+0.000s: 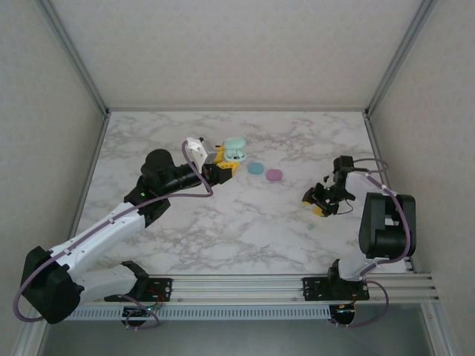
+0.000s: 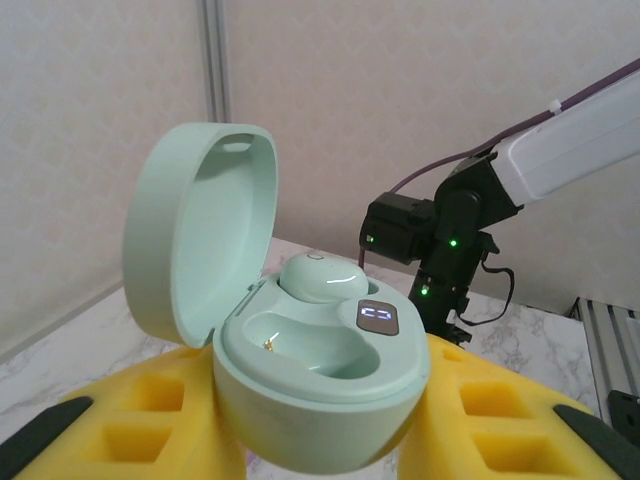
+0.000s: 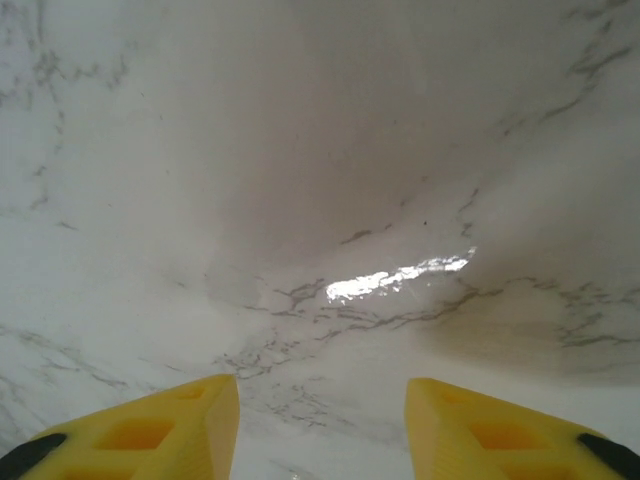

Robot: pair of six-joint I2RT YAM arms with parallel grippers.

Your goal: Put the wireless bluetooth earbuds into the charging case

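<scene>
The left pincer (image 2: pixel 318 432) clasps the open pale green charging case (image 2: pixel 300 372), one pale green earbud (image 2: pixel 320 278) seated inside, while the right pincer (image 3: pixel 320 425) hangs released above the marble counter (image 3: pixel 300 150).

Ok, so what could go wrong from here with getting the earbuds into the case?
The left gripper pinches the charging case by its rounded base, so pressing a bud into the empty slot could tip it or squeeze it out. The open lid stands upright beside that slot; the right gripper, open and empty, could knock it coming in.
</scene>
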